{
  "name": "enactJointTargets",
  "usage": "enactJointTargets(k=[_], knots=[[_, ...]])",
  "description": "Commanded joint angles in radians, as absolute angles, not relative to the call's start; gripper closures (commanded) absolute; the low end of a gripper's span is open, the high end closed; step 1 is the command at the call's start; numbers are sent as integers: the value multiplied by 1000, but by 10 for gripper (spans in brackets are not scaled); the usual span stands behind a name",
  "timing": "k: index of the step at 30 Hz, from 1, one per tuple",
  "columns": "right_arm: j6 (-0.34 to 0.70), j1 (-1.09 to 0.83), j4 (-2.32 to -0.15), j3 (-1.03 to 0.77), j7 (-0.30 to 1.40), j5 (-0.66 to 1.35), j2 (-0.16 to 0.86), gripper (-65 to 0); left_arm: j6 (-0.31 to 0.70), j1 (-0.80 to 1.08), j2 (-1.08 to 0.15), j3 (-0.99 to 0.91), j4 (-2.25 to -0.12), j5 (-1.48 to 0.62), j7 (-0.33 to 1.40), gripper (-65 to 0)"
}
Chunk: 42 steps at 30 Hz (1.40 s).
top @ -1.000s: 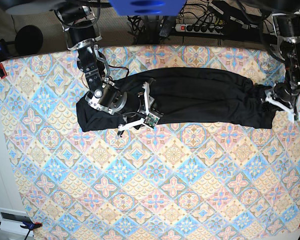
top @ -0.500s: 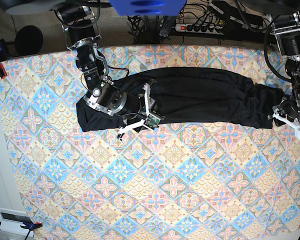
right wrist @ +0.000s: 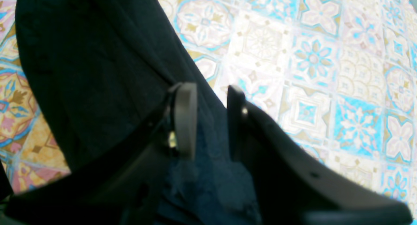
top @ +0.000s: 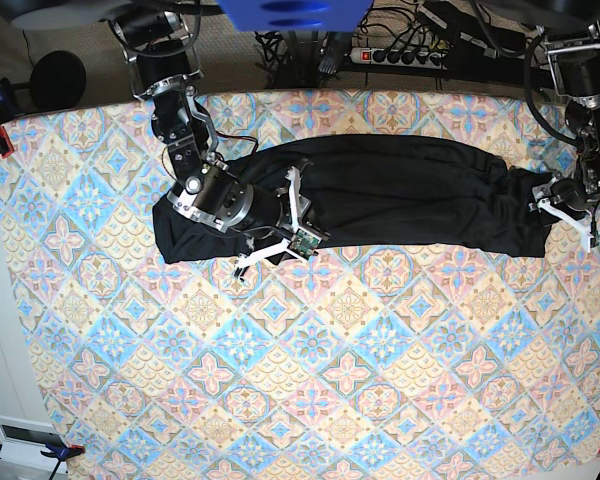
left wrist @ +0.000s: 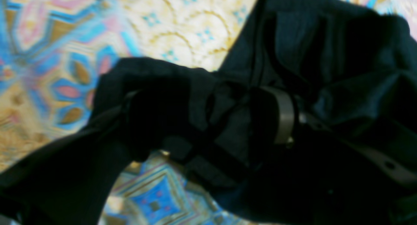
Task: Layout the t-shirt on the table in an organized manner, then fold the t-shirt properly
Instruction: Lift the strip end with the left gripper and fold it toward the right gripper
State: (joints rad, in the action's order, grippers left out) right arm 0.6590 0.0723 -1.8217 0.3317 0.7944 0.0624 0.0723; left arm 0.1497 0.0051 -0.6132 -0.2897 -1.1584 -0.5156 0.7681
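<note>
1. The t-shirt [top: 400, 200] lies as a long, rumpled band across the far half of the table [top: 330, 380]. It is not spread flat yet, so I judge I am in the laying-out stage.
2. My right gripper [right wrist: 208, 120] sits at the near hem, towards the left end of the band. Its jaws stand partly closed above the dark fabric, with nothing between them. They do not pinch it.
3. My left gripper [left wrist: 211, 120] is at the far-right end of the garment. Its jaws are spread wide, and cloth is draped across one finger [left wrist: 283, 114]. That view is blurred, so I cannot make out which seam it is.
4. To do this well, I would first lift the left gripper clear of the drape so it does not drag the bunched end along.
5. I would then take a single layer at a corner or hem, not a wad, because this soft cloth doubles over easily.
6. With both ends held, I would pull gently apart along the table and then draw the near edge towards me to open out the body.
7. The main risks are catching two layers, or stretching one end while the other slips loose.
8. The near half of the table offers the room, so I would spread the garment that way.
</note>
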Motion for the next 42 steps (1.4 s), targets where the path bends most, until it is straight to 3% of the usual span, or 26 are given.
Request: enactJointTargets(k=[1,8,11,21,27,42], knots=[[659,90,-1844,329,771,76,70,-155,148,-10,-630,-278,-1155,-503,782,-451],[659,90,-1840,329,771,77,70,-155,150,-12,-575,-150,-1158,-529,783,-445],[659,90,-1837,329,771,77,70,-155,150,8,-575,-124,-1159,-622,783,-408],[659,90,-1833,329,771,77,70,-155,150,8,-590,-77,-1159,-728,780,-100],[659,90,-1833,329,771,77,70,-155,200,1,-588,-125,-1159,-728,776,-2],[659,88,-1842,329,771,77,71,-155,203,36,-590,-547,-1257,-728,782,0]])
